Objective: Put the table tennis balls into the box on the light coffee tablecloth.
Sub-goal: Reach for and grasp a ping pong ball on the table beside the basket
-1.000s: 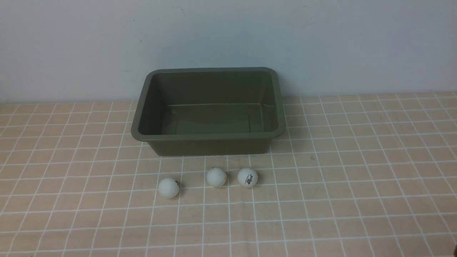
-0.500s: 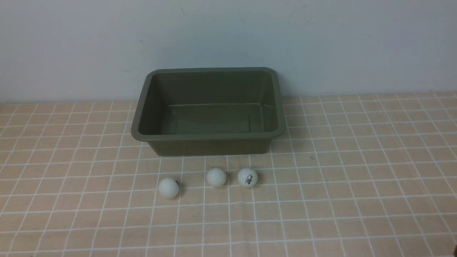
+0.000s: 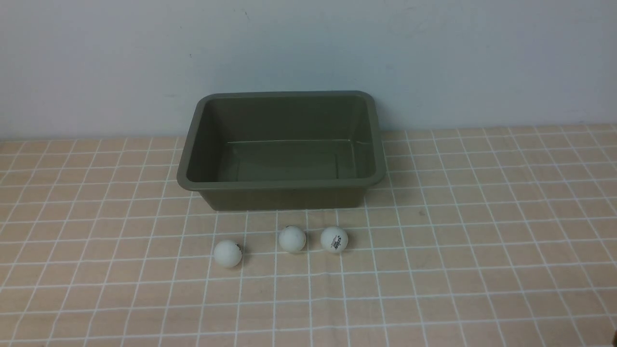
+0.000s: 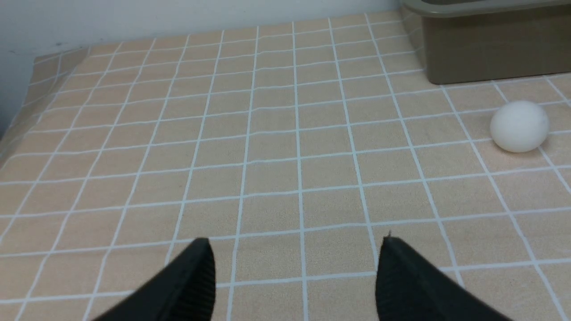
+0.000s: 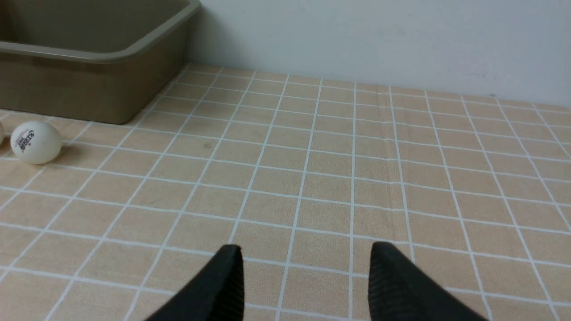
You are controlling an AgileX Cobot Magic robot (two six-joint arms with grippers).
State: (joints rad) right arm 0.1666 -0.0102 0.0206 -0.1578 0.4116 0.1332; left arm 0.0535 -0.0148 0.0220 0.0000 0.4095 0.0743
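Light coffee tablecloth [image 3: 482, 241]: spread flat.
Box [image 3: 282, 184]: olive, upright, rear centre of cloth.
Left hand [image 4: 295, 241], right hand [image 5: 305, 246]: jaws apart, gripping nothing, above bare cloth.
Table tennis balls [image 3: 292, 239]: three on cloth just before box, outside it.

Ahead-right of left gripper [image 4: 295, 240], only a corner of the box [image 4: 495, 49] is in frame. Its fingers [image 4: 192, 285] are cut at the base. Ahead-left of right gripper [image 5: 305, 246], middle ball [image 5: 1, 133] is a sliver at the edge, and printed ball [image 5: 35, 142] lettering is too small to read.

Soft, even, slightly dim light; faint shadows beside the table tennis balls [image 3: 292, 239]; mildly grainy.
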